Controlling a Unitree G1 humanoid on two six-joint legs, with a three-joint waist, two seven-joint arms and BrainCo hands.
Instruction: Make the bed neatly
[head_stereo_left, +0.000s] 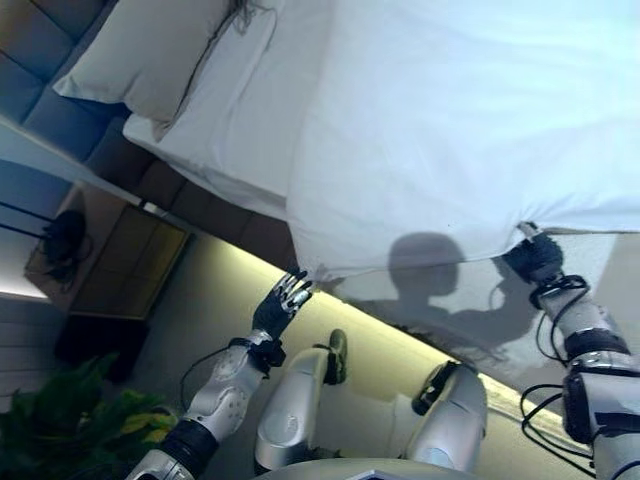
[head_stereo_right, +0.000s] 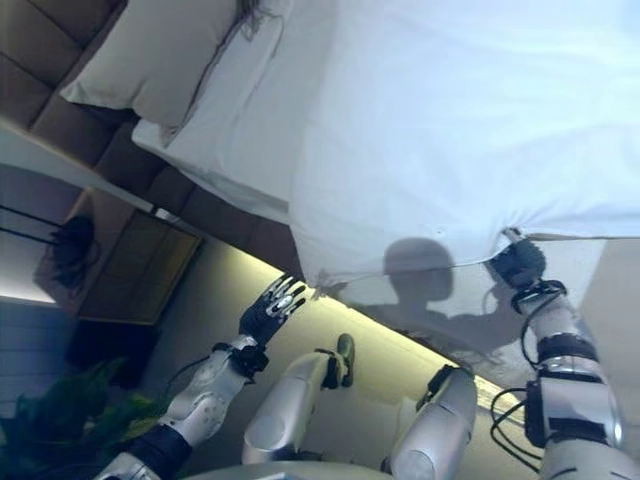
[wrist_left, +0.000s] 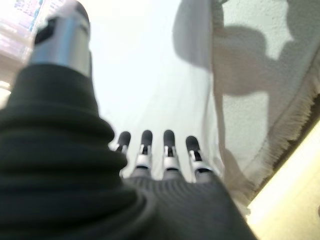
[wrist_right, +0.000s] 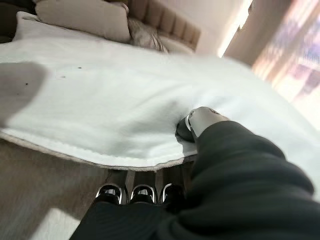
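A white duvet (head_stereo_left: 470, 120) covers most of the bed and hangs over its near side. My right hand (head_stereo_left: 533, 255) pinches the duvet's near edge, thumb (wrist_right: 202, 120) on top and fingers (wrist_right: 142, 192) curled under the hem. My left hand (head_stereo_left: 280, 305) is open with straight fingers, just below the duvet's hanging corner (head_stereo_left: 310, 265), not holding it. In the left wrist view the fingers (wrist_left: 157, 150) point at the hanging white cloth (wrist_left: 165, 85). A beige pillow (head_stereo_left: 150, 55) lies at the head of the bed on the white sheet (head_stereo_left: 235, 110).
A padded headboard (head_stereo_left: 45, 80) stands at the left. A wooden nightstand (head_stereo_left: 120, 260) with a dark object (head_stereo_left: 62, 240) sits beside the bed. A green plant (head_stereo_left: 70, 420) is at the lower left. A lit strip runs along the bed base (head_stereo_left: 420, 340).
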